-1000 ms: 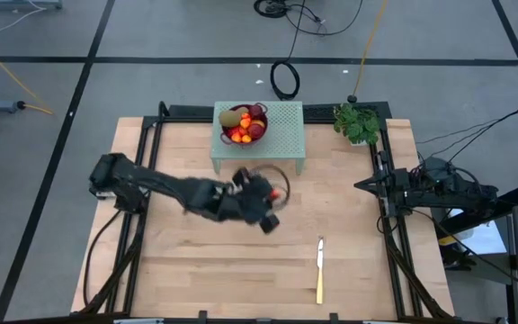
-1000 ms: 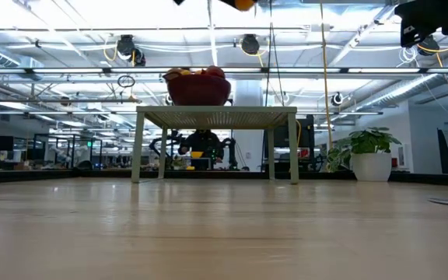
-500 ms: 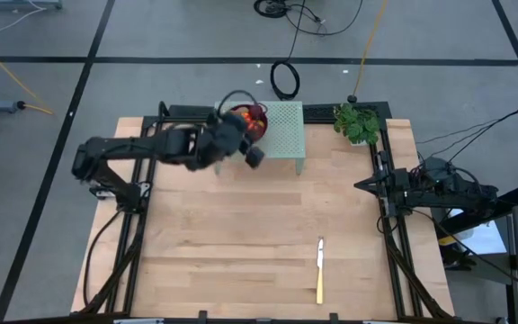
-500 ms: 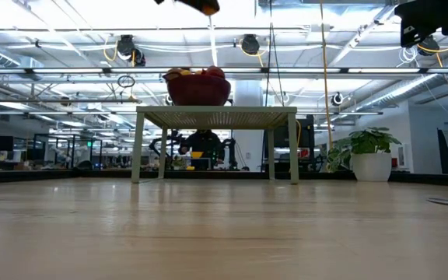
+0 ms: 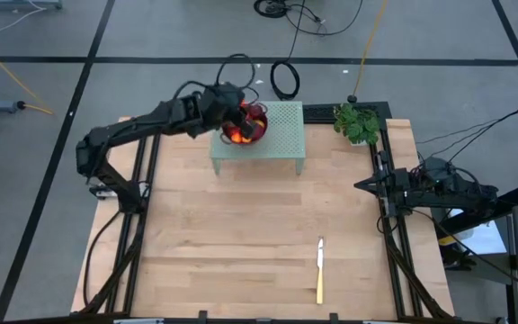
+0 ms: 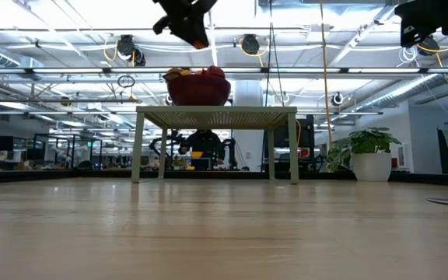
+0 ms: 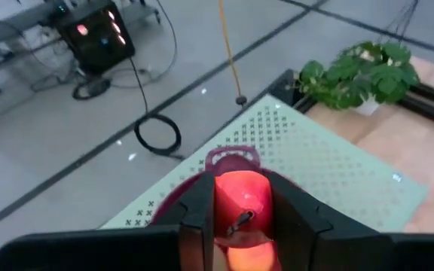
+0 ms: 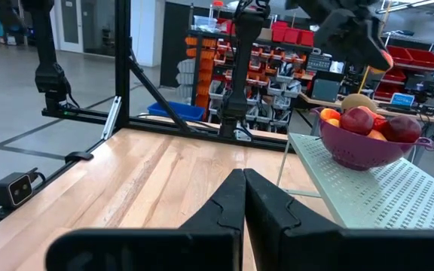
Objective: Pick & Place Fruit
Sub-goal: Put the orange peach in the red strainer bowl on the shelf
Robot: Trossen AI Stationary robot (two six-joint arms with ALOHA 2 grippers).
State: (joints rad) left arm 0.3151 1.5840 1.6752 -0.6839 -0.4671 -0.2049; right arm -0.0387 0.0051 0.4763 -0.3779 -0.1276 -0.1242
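Observation:
My left gripper (image 5: 248, 127) hangs over the purple bowl (image 5: 261, 112), shut on a red-orange fruit (image 7: 242, 197). The bowl stands on a small pale-green perforated stand (image 5: 281, 135) at the table's far side. It holds several fruits (image 8: 360, 120): red, orange and one brown-green. In the low view the left gripper (image 6: 189, 23) is just above the bowl (image 6: 198, 89). My right gripper (image 5: 367, 184) waits shut and empty at the table's right edge. My left gripper pinches the red-orange fruit between its two fingers (image 7: 200, 218), one on each side of it (image 7: 224, 202). The fingers slant down from the table's left. The fruit is lifted clear, a little above the fruits in the bowl; its orange end shows below the fingers (image 6: 201, 43).
A yellow-handled knife (image 5: 320, 270) lies on the wooden table near its front edge, right of the middle. A potted plant (image 5: 358, 122) stands at the far right corner, beside the stand. Black rails (image 5: 389, 225) run along the table's left and right sides.
My left gripper has carried the fruit from above the table's middle toward the far edge, first over the stand's front edge, then over the bowl. In the low view it has come down toward the bowl. It has stayed shut on the fruit.

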